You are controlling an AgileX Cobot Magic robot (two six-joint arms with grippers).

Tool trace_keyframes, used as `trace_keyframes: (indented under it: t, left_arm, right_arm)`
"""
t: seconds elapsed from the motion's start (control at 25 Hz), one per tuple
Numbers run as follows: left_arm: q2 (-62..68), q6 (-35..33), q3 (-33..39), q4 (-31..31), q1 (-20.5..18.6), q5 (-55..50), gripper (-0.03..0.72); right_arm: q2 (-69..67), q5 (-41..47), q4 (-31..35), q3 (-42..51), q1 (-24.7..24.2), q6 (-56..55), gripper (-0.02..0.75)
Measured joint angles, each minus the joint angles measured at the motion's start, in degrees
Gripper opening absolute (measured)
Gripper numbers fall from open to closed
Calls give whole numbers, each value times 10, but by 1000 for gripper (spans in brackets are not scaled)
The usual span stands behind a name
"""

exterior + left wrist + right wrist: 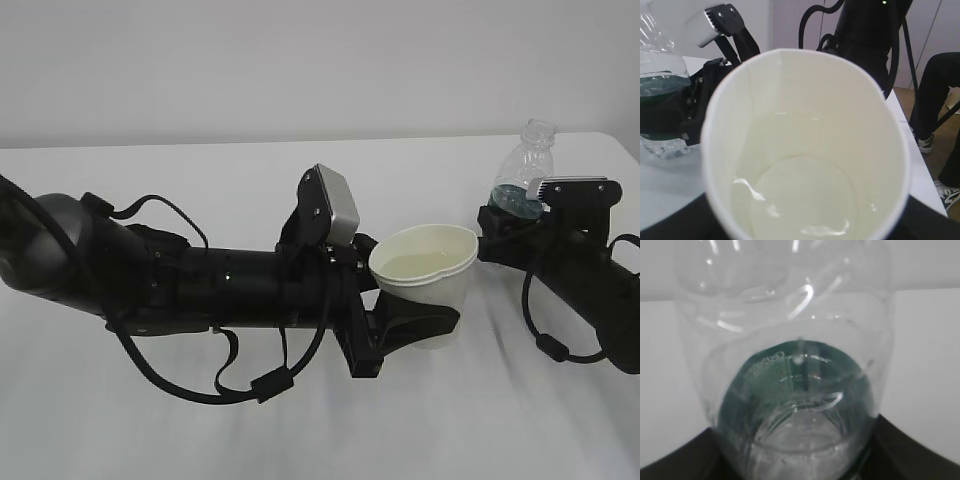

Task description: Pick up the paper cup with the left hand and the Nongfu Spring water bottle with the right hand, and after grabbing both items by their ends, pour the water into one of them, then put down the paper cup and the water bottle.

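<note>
My left gripper [428, 326] is shut on the lower part of the white paper cup [425, 268], which stands upright with its rim squeezed to an oval. In the left wrist view the cup [805, 150] fills the frame and clear water [800, 200] lies in its bottom. To the right, my right gripper [508, 226] is shut on the lower half of the Nongfu Spring water bottle [526, 160], upright and capless, with its green label at the jaws. The right wrist view shows the bottle [795, 390] from close up, dark fingers [920, 450] on either side. Cup and bottle stand apart.
A white cloth covers the table [200, 420]. In the left wrist view the table's edge [920, 165] runs on the right, with a person's legs and shoes [940, 115] and a black stand [865, 30] beyond it. The left arm [180, 280] lies across the table's middle.
</note>
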State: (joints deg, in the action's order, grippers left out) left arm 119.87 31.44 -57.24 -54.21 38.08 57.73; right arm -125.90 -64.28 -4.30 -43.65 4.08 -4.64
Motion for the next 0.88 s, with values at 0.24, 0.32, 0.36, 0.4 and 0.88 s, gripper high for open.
trace_keyframes:
  t: [0.24, 0.32, 0.36, 0.4, 0.88]
  left_arm:
    - [0, 0, 0, 0, 0, 0, 438]
    - [0, 0, 0, 0, 0, 0, 435]
    - [0, 0, 0, 0, 0, 0, 435]
    - [0, 0, 0, 0, 0, 0, 435]
    - [0, 0, 0, 0, 0, 0, 434]
  right_arm:
    - [-9, -2, 0, -6, 0, 0, 421]
    - [-9, -2, 0, -6, 0, 0, 421]
    - [-9, -2, -4, -6, 0, 0, 421]
    - [-9, -2, -11, -6, 0, 0, 421]
    - [-9, -2, -52, -6, 0, 0, 533]
